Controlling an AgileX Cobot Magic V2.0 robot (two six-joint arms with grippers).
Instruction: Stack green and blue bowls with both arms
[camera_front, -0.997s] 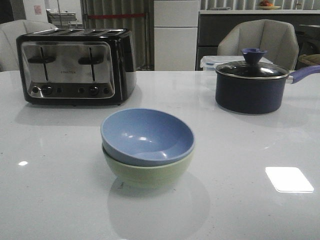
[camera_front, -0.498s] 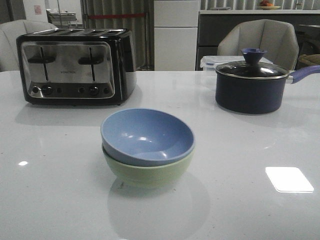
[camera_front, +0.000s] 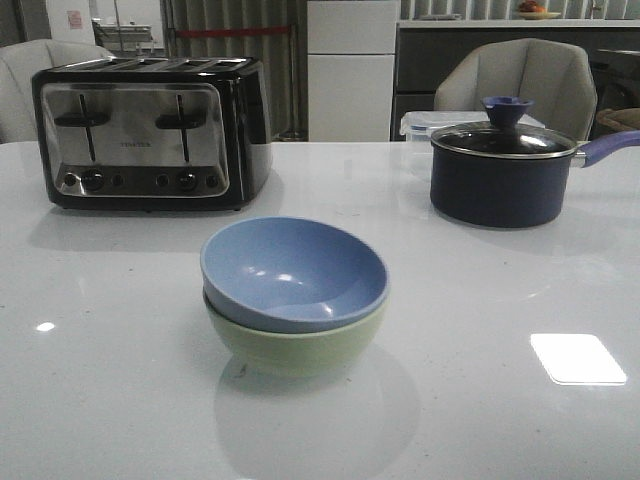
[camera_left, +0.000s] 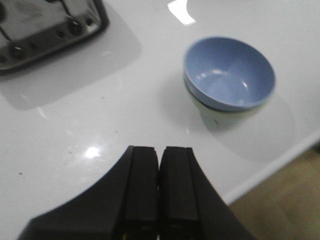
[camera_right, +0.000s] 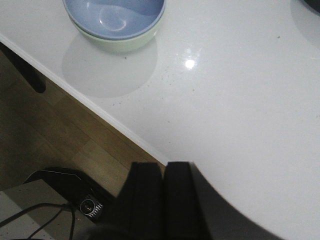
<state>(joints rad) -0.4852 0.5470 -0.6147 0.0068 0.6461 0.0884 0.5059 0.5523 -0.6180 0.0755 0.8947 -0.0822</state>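
The blue bowl sits nested inside the green bowl near the middle of the white table, its rim tipped slightly so more green wall shows at the front and right. From the stack, the black-and-chrome toaster stands at about ten o'clock and the dark lidded saucepan at about two o'clock — both well apart from the bowls. Neither arm appears in the front view.

In the left wrist view the left gripper hangs over bare table, its two dark fingers pressed together with nothing between them; the stack lies clear of it. The right gripper is likewise closed on nothing, poised above the table's edge — the bowls apart from it, wooden floor visible beyond the edge.
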